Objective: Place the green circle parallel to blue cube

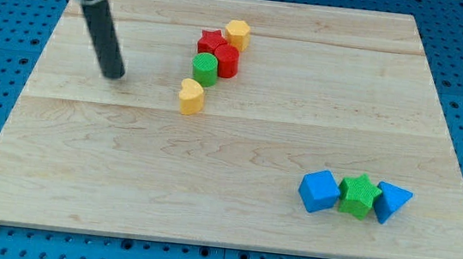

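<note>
The green circle (205,69) sits in a cluster at the view's upper middle, touching a red cylinder (226,61). The blue cube (319,191) lies at the view's lower right, touching a green star (358,196). My tip (115,74) rests on the board at the view's upper left, well to the left of the green circle and far from the blue cube.
A red star (210,41) and a yellow hexagon (237,33) sit above the green circle. A yellow block (191,96) lies just below it. A blue triangle (391,201) touches the green star's right side. The wooden board (123,178) lies on a blue pegboard.
</note>
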### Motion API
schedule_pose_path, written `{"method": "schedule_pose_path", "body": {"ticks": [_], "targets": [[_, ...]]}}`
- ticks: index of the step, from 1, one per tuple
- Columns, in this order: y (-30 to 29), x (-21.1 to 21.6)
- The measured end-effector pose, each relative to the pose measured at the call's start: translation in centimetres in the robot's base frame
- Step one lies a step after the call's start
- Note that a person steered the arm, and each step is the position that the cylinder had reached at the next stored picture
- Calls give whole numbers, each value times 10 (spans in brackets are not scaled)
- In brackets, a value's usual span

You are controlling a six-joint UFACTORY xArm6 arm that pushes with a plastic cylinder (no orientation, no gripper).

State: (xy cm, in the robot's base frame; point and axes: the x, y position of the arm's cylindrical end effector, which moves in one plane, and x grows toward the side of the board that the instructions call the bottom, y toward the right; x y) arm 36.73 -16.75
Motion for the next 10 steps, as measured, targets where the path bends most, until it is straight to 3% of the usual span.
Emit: {"method": "schedule_pose_path", "body": {"ticks": [1,4,8,10], "targets": [[60,-15],[147,-10],[140,98],[95,129]]}}
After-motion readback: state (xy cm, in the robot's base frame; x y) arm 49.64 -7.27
